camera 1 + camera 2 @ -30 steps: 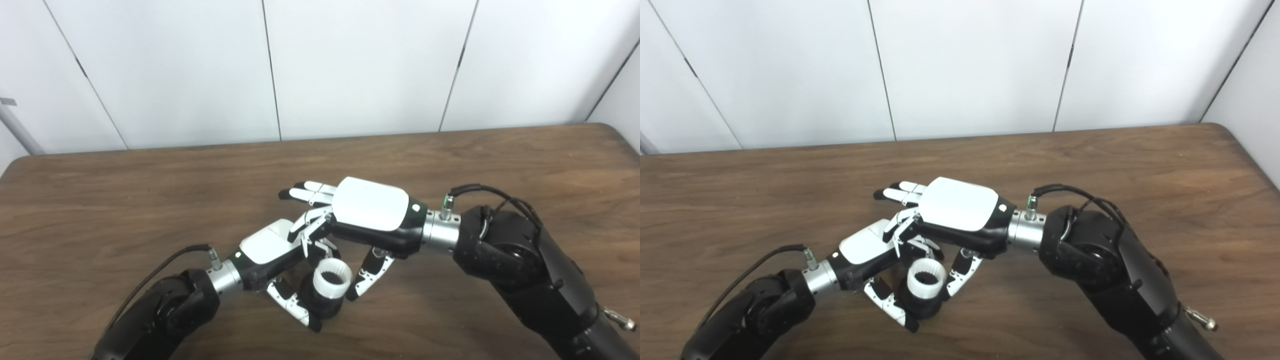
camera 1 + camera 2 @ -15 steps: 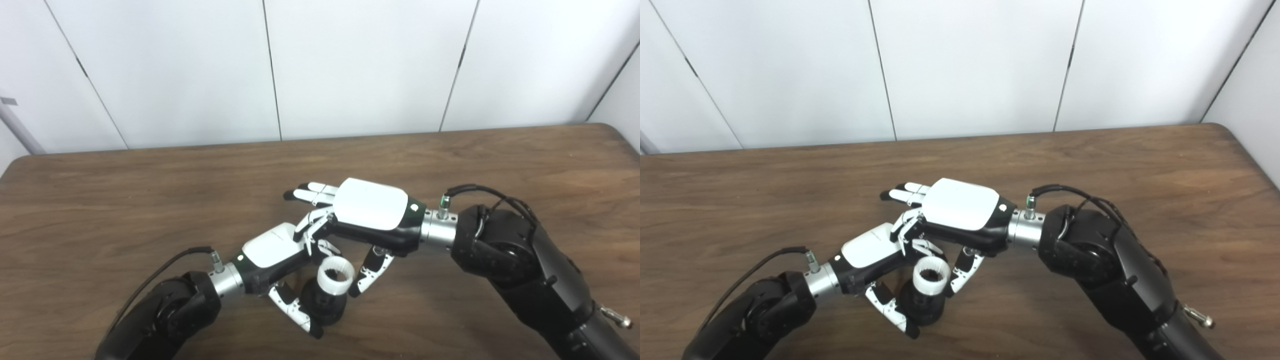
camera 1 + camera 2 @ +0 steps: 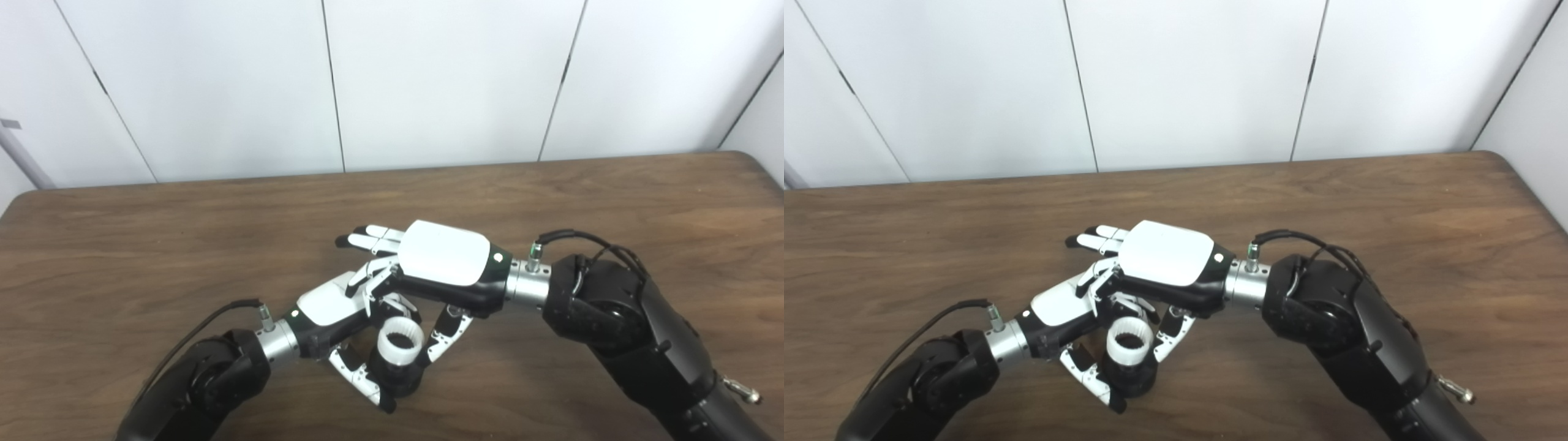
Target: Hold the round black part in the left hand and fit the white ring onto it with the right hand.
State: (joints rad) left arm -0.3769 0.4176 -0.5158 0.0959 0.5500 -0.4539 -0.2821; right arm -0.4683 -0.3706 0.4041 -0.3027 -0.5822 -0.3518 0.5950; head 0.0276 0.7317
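Observation:
The round black part stands upright just above the table, and my left hand is shut on it, thumb in front and fingers behind. The white toothed ring sits on top of the black part with its dark bore facing up. My right hand hovers palm-down over it. Its thumb presses the ring's right side and its curled fingers come down on the far side. Two other fingers stick out flat to the left. The far contact on the ring is hidden under the palm.
The brown wooden table stretches to both sides and back to a white panelled wall. Both forearms come in low from the bottom corners. A grey post stands at the far left edge.
The right hand and the ring have shifted slightly left. The right thumb has closed in from beside the ring to touch its right side.

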